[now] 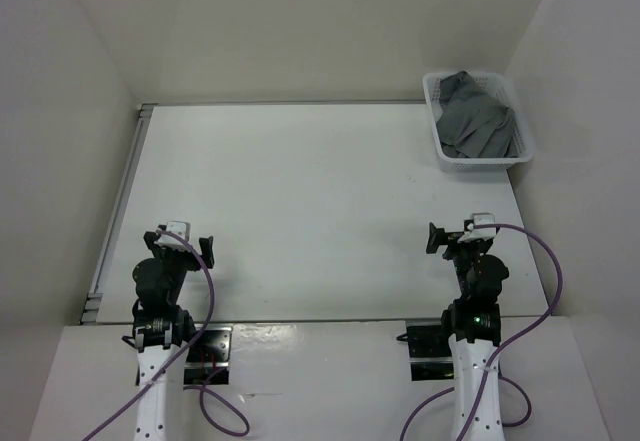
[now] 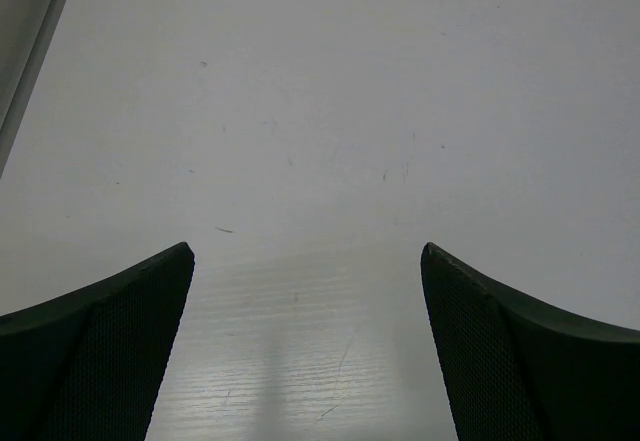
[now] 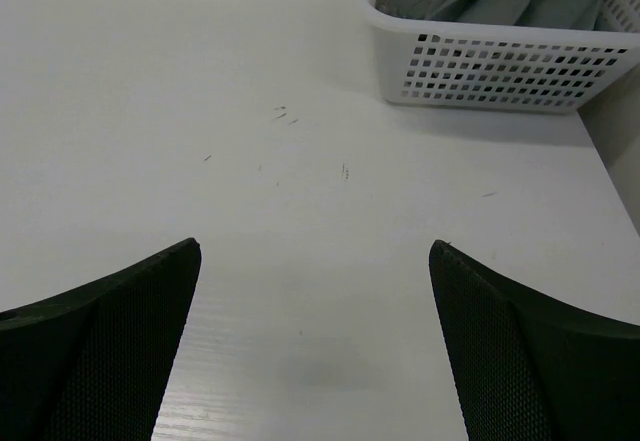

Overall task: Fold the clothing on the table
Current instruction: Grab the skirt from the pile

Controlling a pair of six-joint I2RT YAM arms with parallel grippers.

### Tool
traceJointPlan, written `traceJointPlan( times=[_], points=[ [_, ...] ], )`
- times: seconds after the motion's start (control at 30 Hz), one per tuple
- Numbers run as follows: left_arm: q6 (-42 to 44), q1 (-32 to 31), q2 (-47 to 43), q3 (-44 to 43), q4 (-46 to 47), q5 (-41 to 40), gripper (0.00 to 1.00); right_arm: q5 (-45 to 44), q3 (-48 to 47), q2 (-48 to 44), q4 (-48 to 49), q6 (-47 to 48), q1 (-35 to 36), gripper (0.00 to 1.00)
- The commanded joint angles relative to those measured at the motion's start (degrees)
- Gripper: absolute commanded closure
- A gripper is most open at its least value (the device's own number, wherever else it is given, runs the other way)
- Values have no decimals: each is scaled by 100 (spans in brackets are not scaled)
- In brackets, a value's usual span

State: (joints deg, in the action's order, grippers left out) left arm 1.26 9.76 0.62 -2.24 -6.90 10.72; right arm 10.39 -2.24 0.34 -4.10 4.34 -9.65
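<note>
On the one white table (image 1: 300, 211) I see one basket (image 1: 481, 164) holding one grey skirt (image 1: 478, 121); my left gripper (image 1: 180, 244) and right gripper (image 1: 452, 241) both gape, empty.

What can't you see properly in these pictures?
The clothing: top view, crumpled in the basket, whose walls hide its lower part; shape unclear.
The clothing and basket: right wrist view, cut off by the top edge.
Left wrist view: neither appears; only table and left gripper fingers, cut by the bottom edge.
</note>
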Motion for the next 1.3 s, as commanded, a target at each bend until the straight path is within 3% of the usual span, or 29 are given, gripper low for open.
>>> traceJointPlan(
  times=[0.0,0.3,0.4,0.5,0.6,0.67,0.73,0.8,0.9,1.07,1.13,1.27],
  points=[
    [24,-27,-818,206,136,-17,0,42,215,-482,93,93,-37,1],
    [-29,-27,-818,206,136,-79,0,42,215,-482,93,93,-37,1],
    [33,-27,-818,-56,136,245,0,454,-160,-482,146,182,-37,1],
    [-906,-27,-818,-818,337,-348,0,210,-783,-482,375,-179,-37,1],
    [-1092,-27,-565,-1400,557,-868,0,-53,-1286,-482,533,50,-37,1],
    [-1040,-27,242,-2032,558,-1378,0,-248,-1602,-273,534,-3,-37,1],
    [-988,-27,1611,-2542,462,-1834,0,-248,-1919,157,314,58,-37,1],
    [-603,-27,3109,-3455,121,-1837,0,-248,-2472,1105,-2,58,-37,1],
    [-381,26,4685,-4651,-294,-1837,0,-196,-3333,2608,-449,208,-37,1],
    [-793,26,6489,-6242,-1240,-1837,0,-291,-5010,5093,-1321,297,-221,1],
    [-628,26,6923,-6882,-1576,-1784,0,-598,-5704,5606,-1453,296,-169,1],
    [-153,26,7888,-7333,-2245,-1941,0,-1284,-6472,6574,-1752,778,-107,1]
  ],
)
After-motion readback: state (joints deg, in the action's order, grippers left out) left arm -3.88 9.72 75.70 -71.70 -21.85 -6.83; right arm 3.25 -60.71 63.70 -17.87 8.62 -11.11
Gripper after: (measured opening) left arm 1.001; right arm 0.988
